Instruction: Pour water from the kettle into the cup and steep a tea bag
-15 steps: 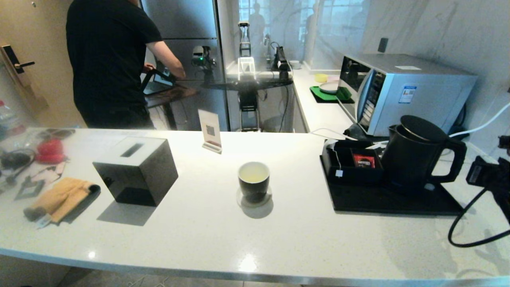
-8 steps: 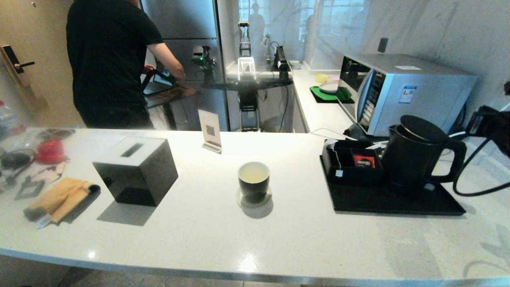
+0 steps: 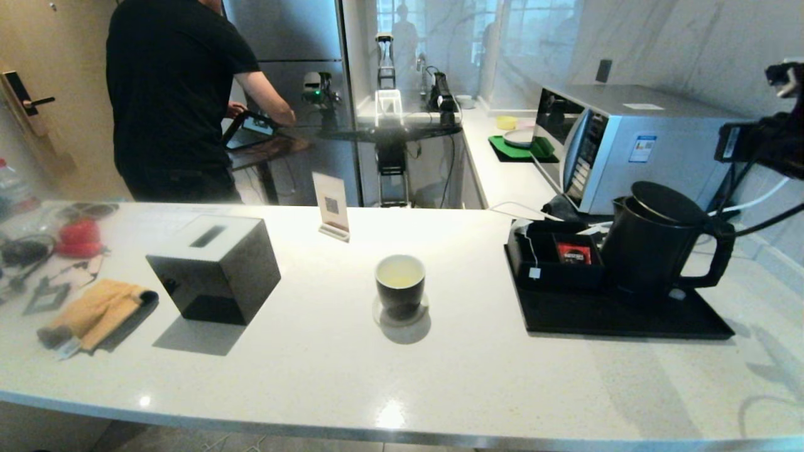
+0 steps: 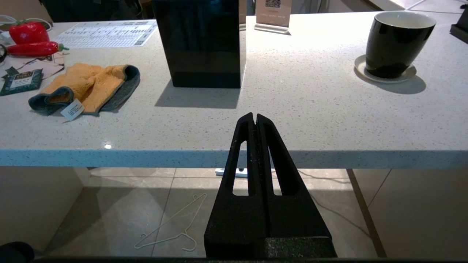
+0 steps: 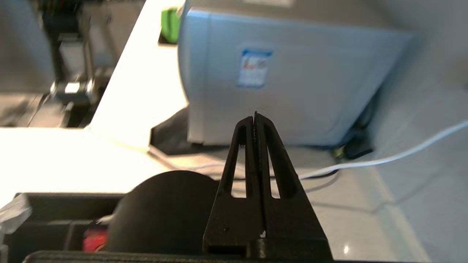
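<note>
The left gripper (image 4: 255,118), fingers pressed together, sits parked higher than the counter edge, the cup (image 3: 400,284) ahead of it. The tea bag (image 3: 534,256) lies below and left of the raised, empty right gripper (image 5: 255,117), likewise closed.

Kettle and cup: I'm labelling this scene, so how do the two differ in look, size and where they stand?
The kettle is far larger than the cup. The kettle has a lid, spout and loop handle; the cup is open-topped and handleless. The kettle stands on the black tray, the cup on a pale coaster. The kettle is matte, the cup glossy. Both are black outside and upright.
</note>
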